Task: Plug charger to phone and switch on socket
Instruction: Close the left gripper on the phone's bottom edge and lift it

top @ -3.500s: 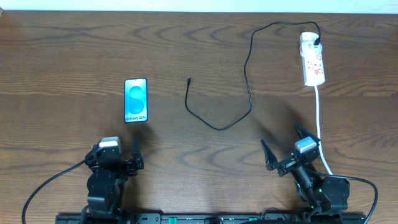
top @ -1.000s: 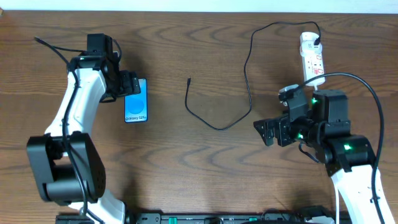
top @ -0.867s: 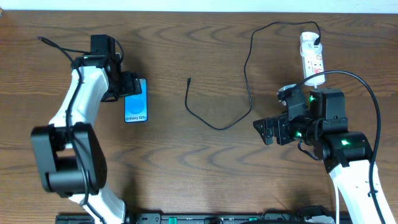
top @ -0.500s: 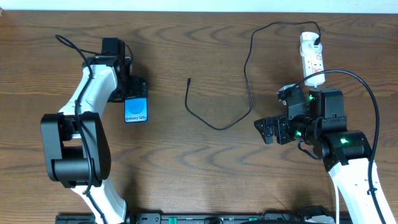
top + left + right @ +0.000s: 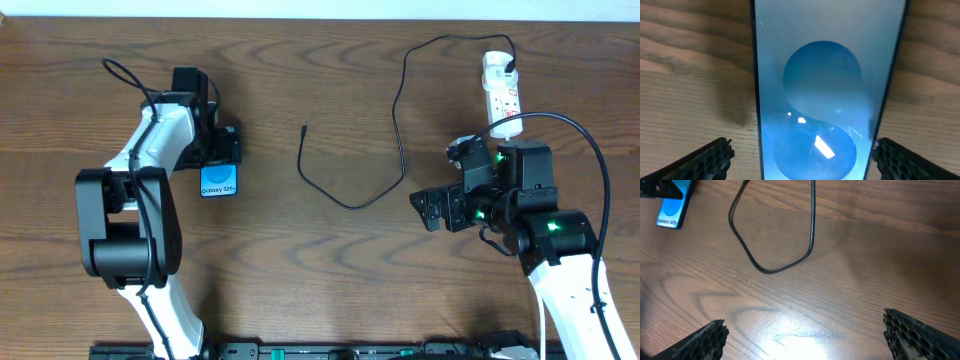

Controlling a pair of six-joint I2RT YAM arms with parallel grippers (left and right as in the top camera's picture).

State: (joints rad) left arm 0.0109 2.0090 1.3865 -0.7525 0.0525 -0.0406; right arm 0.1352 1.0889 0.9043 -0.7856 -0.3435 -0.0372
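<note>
Both jaws are gaping: my left gripper is sliding farther over the phone — now between its fingers — while my right gripper is staying put.

One phone, one charger, one socket, two arms

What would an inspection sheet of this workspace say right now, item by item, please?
Surface: dark wooden table, bare between the things.
Job's things: phone flat, screen lit; socket at the far right, switch state too small to tell.
Clutter: nothing seen.
Grippers: left gripper open, one finger on each side of the phone's middle; right gripper open over bare wood near the cable loop.
Cables: charger runs from the socket in a loop; its plug lies free, apart from the phone. Black arm cables arch above both arms.
Surroundings: pale strip beyond the far edge.
</note>
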